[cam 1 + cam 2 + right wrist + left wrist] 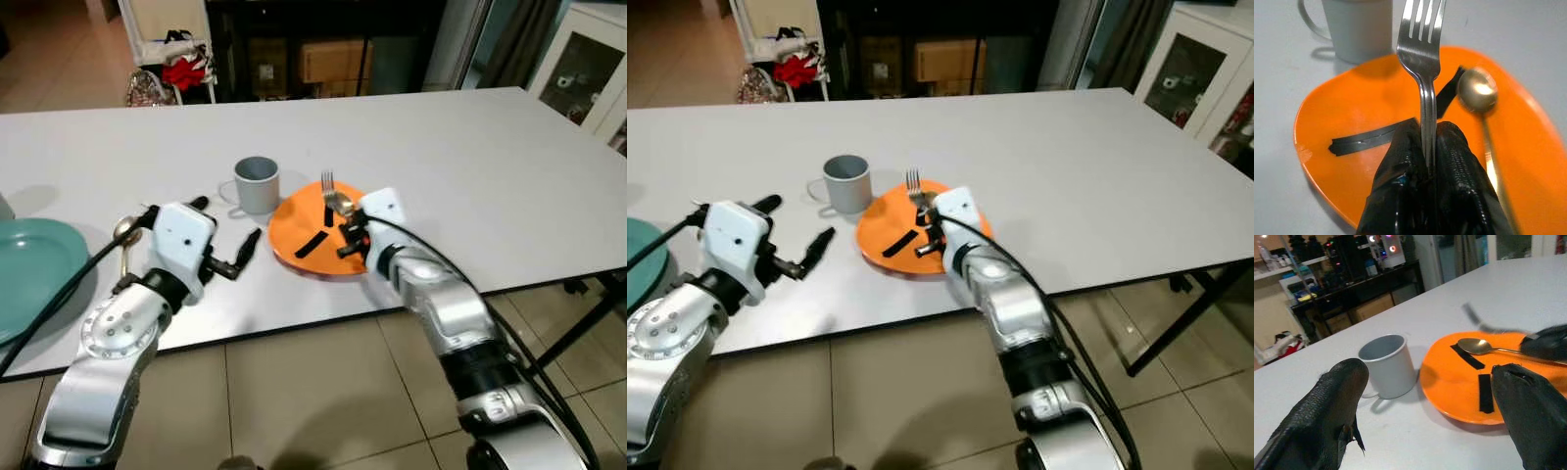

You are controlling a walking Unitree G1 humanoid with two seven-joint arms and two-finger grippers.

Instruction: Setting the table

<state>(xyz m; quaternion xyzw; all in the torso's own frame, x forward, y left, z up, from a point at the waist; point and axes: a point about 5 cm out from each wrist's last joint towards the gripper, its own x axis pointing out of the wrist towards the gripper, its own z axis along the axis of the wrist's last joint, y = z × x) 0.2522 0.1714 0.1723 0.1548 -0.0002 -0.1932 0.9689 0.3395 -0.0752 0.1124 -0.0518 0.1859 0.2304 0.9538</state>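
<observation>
**Fork held over the orange plate**

Head view: right gripper (345,235) holds a fork (327,183) above the orange plate (299,227) on the table (470,166); left gripper (225,235) gapes empty beside a grey mug (257,183).

Left wrist: spoon (1479,346) lies on the plate.

Right wrist: fingers (1400,171) pinch the fork's handle.

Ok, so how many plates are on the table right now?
2. An orange plate sits near the table's front edge beside the grey mug, under the right gripper, which is holding a fork. A teal plate lies at the robot's far left, partly cut off.
</observation>
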